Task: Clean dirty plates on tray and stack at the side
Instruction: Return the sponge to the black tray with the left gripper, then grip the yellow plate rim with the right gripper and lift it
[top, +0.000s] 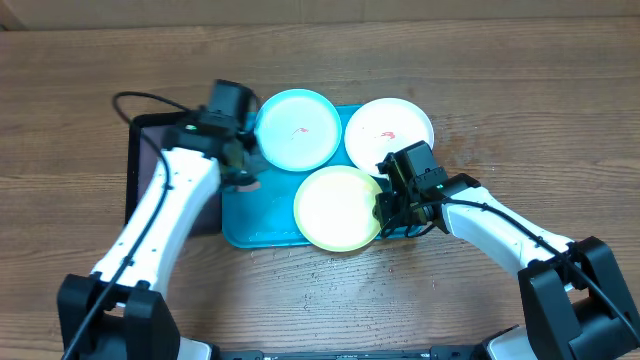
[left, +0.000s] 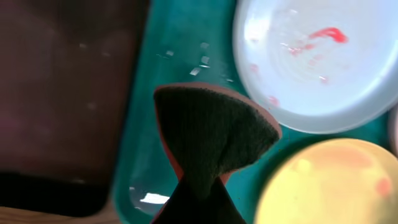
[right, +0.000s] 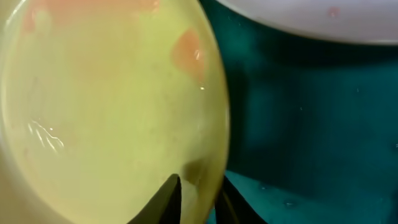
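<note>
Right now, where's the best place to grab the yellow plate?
Pinch the right rim of the yellow plate, coming from the right. It lies face up on the tray, so only the thin upturned rim fits between fingers; the right hand straddles it there.

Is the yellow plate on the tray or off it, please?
On the tray: overhead, the yellow plate lies on it, overlapping its near rim, right end effector gripping the edge.

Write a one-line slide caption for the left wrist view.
Left gripper holds a dark scrub pad over the blue tray, beside the red-smeared cyan plate.
</note>
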